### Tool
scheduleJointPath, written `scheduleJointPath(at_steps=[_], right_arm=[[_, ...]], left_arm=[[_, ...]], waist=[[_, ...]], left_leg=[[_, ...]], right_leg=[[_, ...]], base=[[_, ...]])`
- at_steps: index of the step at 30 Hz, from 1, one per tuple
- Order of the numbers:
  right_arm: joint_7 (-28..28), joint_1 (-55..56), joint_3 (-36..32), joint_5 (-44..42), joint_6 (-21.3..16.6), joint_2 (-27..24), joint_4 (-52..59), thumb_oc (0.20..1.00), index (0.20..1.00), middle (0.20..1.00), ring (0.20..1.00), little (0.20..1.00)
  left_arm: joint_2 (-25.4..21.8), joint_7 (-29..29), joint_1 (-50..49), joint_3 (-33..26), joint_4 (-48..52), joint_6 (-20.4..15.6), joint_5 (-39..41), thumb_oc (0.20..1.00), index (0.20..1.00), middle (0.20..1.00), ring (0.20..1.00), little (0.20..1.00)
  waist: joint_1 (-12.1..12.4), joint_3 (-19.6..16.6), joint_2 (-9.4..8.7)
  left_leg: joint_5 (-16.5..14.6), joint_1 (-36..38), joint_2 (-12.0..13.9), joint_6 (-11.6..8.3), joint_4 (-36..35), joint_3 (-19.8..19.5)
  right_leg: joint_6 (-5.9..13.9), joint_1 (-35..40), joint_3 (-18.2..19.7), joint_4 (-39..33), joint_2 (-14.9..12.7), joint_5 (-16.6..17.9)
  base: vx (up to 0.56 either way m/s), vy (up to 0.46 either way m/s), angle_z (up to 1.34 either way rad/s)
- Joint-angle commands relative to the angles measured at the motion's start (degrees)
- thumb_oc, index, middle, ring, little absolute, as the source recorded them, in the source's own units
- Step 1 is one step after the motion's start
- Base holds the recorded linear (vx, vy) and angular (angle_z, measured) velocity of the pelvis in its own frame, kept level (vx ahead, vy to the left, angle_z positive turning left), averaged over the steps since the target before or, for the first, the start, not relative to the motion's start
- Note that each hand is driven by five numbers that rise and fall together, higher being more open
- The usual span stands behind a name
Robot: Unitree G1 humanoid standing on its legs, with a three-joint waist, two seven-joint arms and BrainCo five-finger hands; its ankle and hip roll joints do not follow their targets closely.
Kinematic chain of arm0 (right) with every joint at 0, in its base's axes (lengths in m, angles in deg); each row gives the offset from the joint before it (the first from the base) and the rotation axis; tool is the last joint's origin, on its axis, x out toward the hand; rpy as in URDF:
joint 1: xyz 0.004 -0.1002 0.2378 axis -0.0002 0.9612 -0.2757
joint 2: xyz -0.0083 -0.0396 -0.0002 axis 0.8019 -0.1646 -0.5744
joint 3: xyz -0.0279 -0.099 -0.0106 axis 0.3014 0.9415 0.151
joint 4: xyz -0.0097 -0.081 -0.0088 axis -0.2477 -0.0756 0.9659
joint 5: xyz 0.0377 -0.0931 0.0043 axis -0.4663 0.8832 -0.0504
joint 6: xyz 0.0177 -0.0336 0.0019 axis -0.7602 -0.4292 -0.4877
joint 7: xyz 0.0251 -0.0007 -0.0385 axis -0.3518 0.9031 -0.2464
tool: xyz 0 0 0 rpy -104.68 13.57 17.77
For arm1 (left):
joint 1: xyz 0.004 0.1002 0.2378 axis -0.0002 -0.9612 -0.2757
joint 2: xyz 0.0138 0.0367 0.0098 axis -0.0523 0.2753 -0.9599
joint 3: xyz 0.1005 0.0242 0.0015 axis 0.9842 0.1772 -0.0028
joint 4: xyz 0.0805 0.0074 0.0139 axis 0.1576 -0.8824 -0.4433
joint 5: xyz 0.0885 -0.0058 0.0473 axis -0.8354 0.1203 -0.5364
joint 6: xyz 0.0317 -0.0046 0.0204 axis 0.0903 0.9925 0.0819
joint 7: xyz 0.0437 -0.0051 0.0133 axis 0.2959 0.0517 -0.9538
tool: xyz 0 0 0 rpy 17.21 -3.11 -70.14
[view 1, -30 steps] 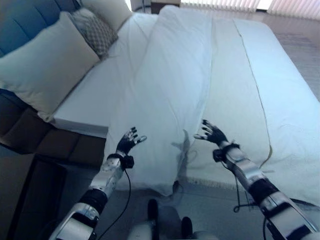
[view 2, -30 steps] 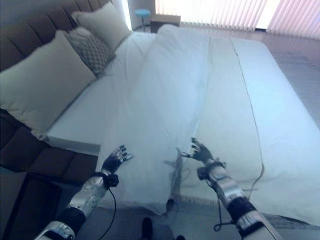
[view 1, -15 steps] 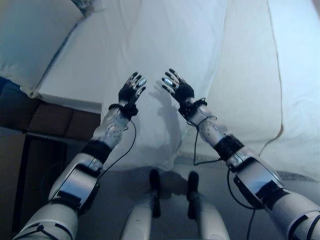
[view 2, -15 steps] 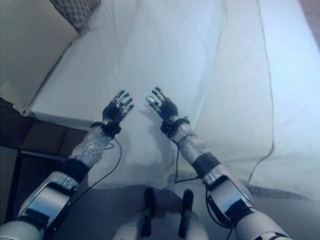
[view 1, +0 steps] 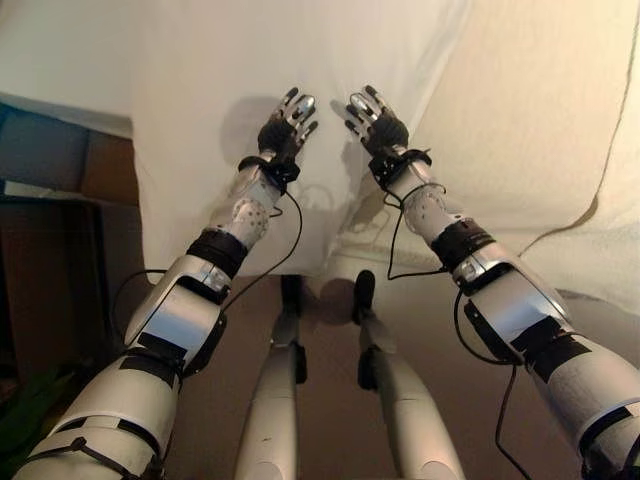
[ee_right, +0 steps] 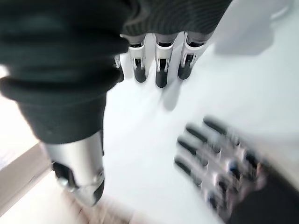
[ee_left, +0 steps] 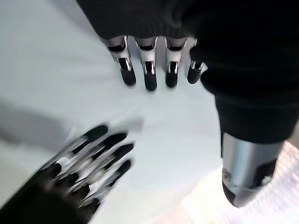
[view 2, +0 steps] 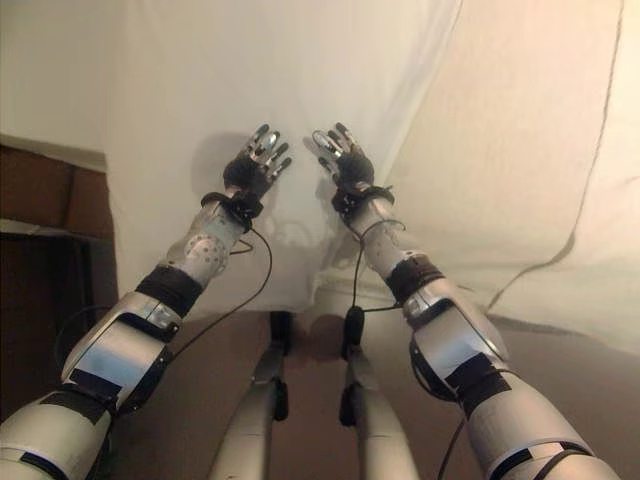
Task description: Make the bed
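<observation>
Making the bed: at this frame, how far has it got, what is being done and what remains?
Nothing looks done yet: the white duvet lies bunched, its edge hanging over the side of the bed, and the cream bedspread beside it is uncovered. In hand: the left hand and right hand are side by side over the duvet, fingers straight, gripping nothing. Left to do, likely: grasp the duvet, spread it flat and straighten it.

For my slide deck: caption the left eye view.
Both open hands, left hand and right hand, reach side by side over the white duvet.
</observation>
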Motion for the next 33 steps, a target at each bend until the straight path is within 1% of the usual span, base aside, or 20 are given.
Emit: scheduleJointPath(at_steps=[1, 4, 6, 10, 13, 17, 18, 23, 25, 29, 30, 31, 33], right_arm=[[-2.29, -4.53, 1.11, -0.72, 0.82, -1.73, -0.79, 1.000, 1.000, 1.000, 1.000, 1.000], [-3.45, -5.63, 2.55, 0.71, 1.42, -2.54, -3.01, 1.000, 1.000, 1.000, 1.000, 1.000], [-5.43, -5.93, 3.23, 3.59, 1.97, -3.79, -5.51, 1.000, 1.000, 1.000, 1.000, 1.000], [-6.84, -4.67, 3.20, 5.85, 2.06, -3.69, -6.47, 1.000, 1.000, 1.000, 1.000, 1.000], [-7.78, -3.34, 2.76, 6.50, 1.71, -3.12, -6.69, 1.000, 1.000, 1.000, 1.000, 1.000], [-8.43, -2.52, 2.23, 7.21, 1.25, -3.03, -7.67, 1.000, 1.000, 1.000, 1.000, 1.000], [-8.67, -1.99, 1.78, 7.27, 0.89, -3.28, -7.88, 1.000, 1.000, 1.000, 1.000, 1.000], [-9.03, 0.22, 1.58, 8.79, 1.00, -3.78, -8.04, 1.000, 1.000, 1.000, 1.000, 1.000], [-7.22, 2.16, 4.18, 13.45, 3.12, -4.25, -7.60, 1.000, 1.000, 1.000, 1.000, 1.000], [-3.99, 4.83, 10.05, 21.29, 4.89, -5.16, -4.60, 1.000, 1.000, 1.000, 1.000, 1.000], [-2.50, 5.85, 12.76, 25.07, 6.01, -5.18, -4.53, 1.000, 1.000, 1.000, 1.000, 1.000], [-2.45, 5.89, 12.82, 25.21, 6.04, -5.20, -4.52, 1.000, 1.000, 1.000, 1.000, 1.000], [-1.42, 7.17, 15.18, 29.01, 6.85, -4.86, -4.77, 1.000, 1.000, 1.000, 1.000, 1.000]], left_arm=[[-3.63, -2.02, 4.69, -1.13, -2.17, -1.02, -1.02, 1.000, 1.000, 1.000, 1.000, 1.000], [-4.16, -3.22, 5.38, -0.72, -4.85, -0.98, -1.86, 1.000, 1.000, 1.000, 1.000, 1.000], [-5.06, -5.04, 5.34, -0.48, -7.48, -1.21, -3.49, 1.000, 1.000, 1.000, 1.000, 1.000], [-6.27, -6.99, 4.16, -1.36, -9.53, -1.36, -5.38, 1.000, 1.000, 1.000, 1.000, 1.000], [-7.88, -8.88, 2.44, -2.77, -10.90, -1.47, -6.32, 1.000, 1.000, 1.000, 1.000, 1.000], [-9.38, -11.50, 1.21, -5.64, -11.58, -2.90, -5.65, 1.000, 1.000, 1.000, 1.000, 1.000], [-10.46, -12.62, 0.62, -7.00, -11.97, -3.48, -5.33, 1.000, 1.000, 1.000, 1.000, 1.000], [-11.67, -15.53, -2.14, -9.62, -11.57, -4.99, -5.75, 1.000, 1.000, 1.000, 1.000, 1.000], [-12.41, -16.56, -3.38, -10.32, -11.24, -5.42, -7.56, 1.000, 1.000, 1.000, 1.000, 1.000], [-12.58, -16.97, -5.95, -11.00, -8.32, -6.55, -8.92, 1.000, 1.000, 1.000, 1.000, 1.000], [-12.10, -17.05, -6.76, -11.15, -7.72, -6.58, -9.31, 1.000, 1.000, 1.000, 1.000, 1.000], [-12.03, -17.11, -6.91, -11.30, -7.62, -6.59, -9.37, 1.000, 1.000, 1.000, 1.000, 1.000], [-11.78, -17.23, -7.50, -11.29, -7.36, -6.76, -9.68, 1.000, 1.000, 1.000, 1.000, 1.000]], waist=[[0.72, 2.15, -2.35], [0.94, 2.15, -1.97], [1.06, 2.15, -1.54], [1.15, 2.15, -1.32], [1.34, 2.15, -1.37], [1.58, 2.15, -0.96], [1.65, 2.15, -0.71], [2.00, 2.15, -0.25], [2.43, 2.15, -0.11], [2.84, 2.15, 0.12], [3.20, 2.15, 0.16], [3.13, 2.15, 0.26], [3.17, 2.15, 0.34]], left_leg=[[-7.22, -5.92, -4.94, -2.12, 7.36, 0.33], [-7.12, -8.89, -4.92, -2.29, 7.60, 0.19], [-6.99, -11.15, -5.17, -2.50, 7.22, -0.05], [-7.39, -12.96, -5.31, -2.34, 8.11, -0.19], [-7.67, -13.06, -5.52, -2.10, 8.17, -0.22], [-7.42, -12.60, -5.58, -2.15, 7.06, -0.22], [-7.26, -12.34, -5.72, -2.21, 6.55, -0.25], [-7.01, -11.76, -6.01, -2.25, 5.99, -0.26], [-6.71, -11.45, -6.07, -2.31, 5.47, -0.33], [-6.03, -11.12, -6.19, -2.36, 4.72, -0.50], [-5.74, -10.98, -6.20, -2.37, 4.26, -0.58], [-5.70, -10.90, -6.20, -2.37, 4.18, -0.59], [-5.30, -10.68, -6.29, -2.44, 3.71, -0.66]], right_leg=[[9.10, -2.46, 0.75, 0.13, -2.94, -1.00], [9.07, -5.08, 0.39, 0.25, -3.31, -1.00], [9.10, -7.50, -0.04, 0.13, -3.61, -1.06], [8.98, -9.27, -0.26, 0.37, -3.88, -1.08], [8.84, -9.67, -0.07, 0.35, -3.84, -1.13], [8.76, -9.83, 0.19, 0.27, -3.96, -1.32], [8.72, -9.99, 0.17, 0.34, -3.91, -1.42], [8.67, -9.97, 0.24, 0.46, -4.01, -1.48], [8.67, -9.85, 0.09, 0.51, -4.06, -1.51], [8.78, -9.90, -0.22, 0.66, -4.16, -1.46], [8.76, -10.05, -0.27, 0.77, -4.19, -1.46], [8.76, -10.01, -0.27, 0.79, -4.20, -1.47], [8.79, -9.95, -0.16, 0.72, -4.25, -1.33]], base=[[0.03, -0.009, 0.08], [0.05, -0.006, 0.05], [0.04, 0.011, 0.04], [0.03, 0.013, 0.04], [0.00, 0.000, 0.00], [0.00, 0.000, 0.00], [0.00, 0.000, 0.00], [0.00, 0.000, 0.00], [0.00, 0.000, 0.00], [0.00, 0.000, 0.00], [-0.02, -0.014, 0.04], [-0.02, -0.019, 0.05], [-0.02, -0.010, 0.04]])
